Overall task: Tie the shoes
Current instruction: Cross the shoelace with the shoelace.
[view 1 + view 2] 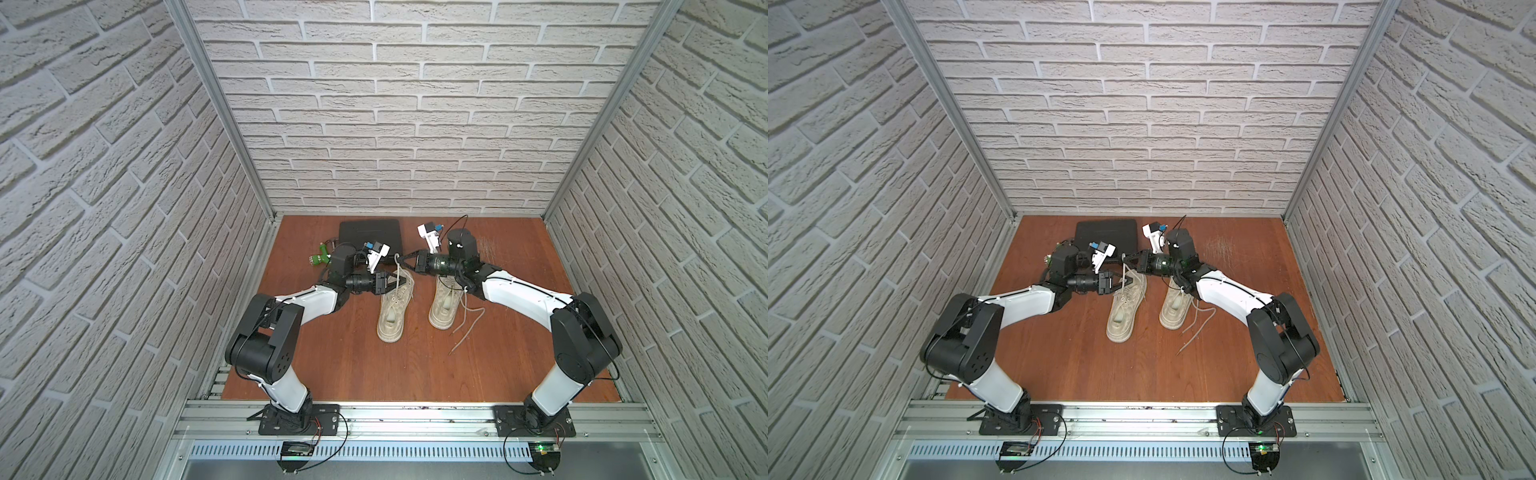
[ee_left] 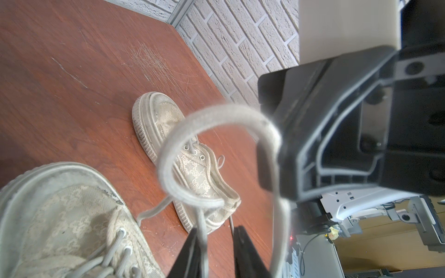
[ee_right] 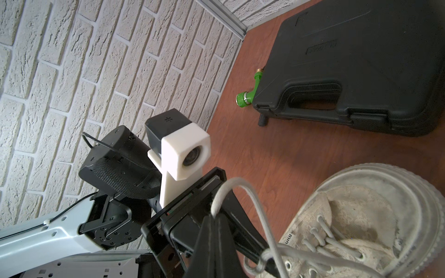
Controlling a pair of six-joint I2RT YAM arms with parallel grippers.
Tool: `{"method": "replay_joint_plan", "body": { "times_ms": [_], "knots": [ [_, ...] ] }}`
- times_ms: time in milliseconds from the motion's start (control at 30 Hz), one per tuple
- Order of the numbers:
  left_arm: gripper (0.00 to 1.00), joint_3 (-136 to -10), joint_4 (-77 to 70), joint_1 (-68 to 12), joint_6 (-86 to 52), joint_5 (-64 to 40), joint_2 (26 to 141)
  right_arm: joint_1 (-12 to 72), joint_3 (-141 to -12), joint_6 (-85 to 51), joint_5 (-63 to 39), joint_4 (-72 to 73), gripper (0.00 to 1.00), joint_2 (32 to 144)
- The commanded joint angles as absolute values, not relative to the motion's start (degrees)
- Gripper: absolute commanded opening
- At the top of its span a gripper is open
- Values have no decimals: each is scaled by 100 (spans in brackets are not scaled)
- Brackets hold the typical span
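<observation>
As the wooden table (image 1: 353, 374) is scanned outward from the arm bases, the two shoes are met first. They are set side by side and slightly apart at mid-table, heels toward the bases and toes toward the back wall: the shoe by the left arm (image 1: 390, 320) and the shoe by the right arm (image 1: 444, 307). The loose laces (image 1: 464, 337) of the latter are seen trailing over the wood on its outer side.

Just above the toe half of the former, the left gripper (image 2: 216, 230) is held with its jaws parted. A strand (image 2: 201, 235) of lace is seen running up between them, close against one finger but not pinched. A little farther on, the right gripper (image 3: 213, 220) is clamped on the same shoe's lace, which is drawn up from the eyelets into a raised lace loop (image 2: 216, 112).

A loop is judged to be in the making, with the knot not yet formed. For this to be done well, the strand should be centred between the parted jaws before they are brought together. Tension should be gentle, so that the shoe is not dragged or tipped, and the two sets of fingers, close to each other, should be guarded from collision.

Beyond, by the back wall, a black case (image 1: 370, 232) and a green hose nozzle (image 3: 245, 96) are seen lying clear of the work.
</observation>
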State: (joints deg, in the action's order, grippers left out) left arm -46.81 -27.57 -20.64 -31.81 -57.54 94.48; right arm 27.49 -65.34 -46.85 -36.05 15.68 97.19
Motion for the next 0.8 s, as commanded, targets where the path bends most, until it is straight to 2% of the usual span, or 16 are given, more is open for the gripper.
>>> {"method": "replay_joint_plan", "body": {
  "times_ms": [0,767],
  "knots": [
    [29,-4606,-3080,-2087,-3234,-5836,9502,2731,-6464,-4808,-3678,2115,3,9789],
    [35,-4553,-3333,-2039,-3384,-5669,9580,3050,-5992,-5372,-3679,2907,3,9700]
  ]
}}
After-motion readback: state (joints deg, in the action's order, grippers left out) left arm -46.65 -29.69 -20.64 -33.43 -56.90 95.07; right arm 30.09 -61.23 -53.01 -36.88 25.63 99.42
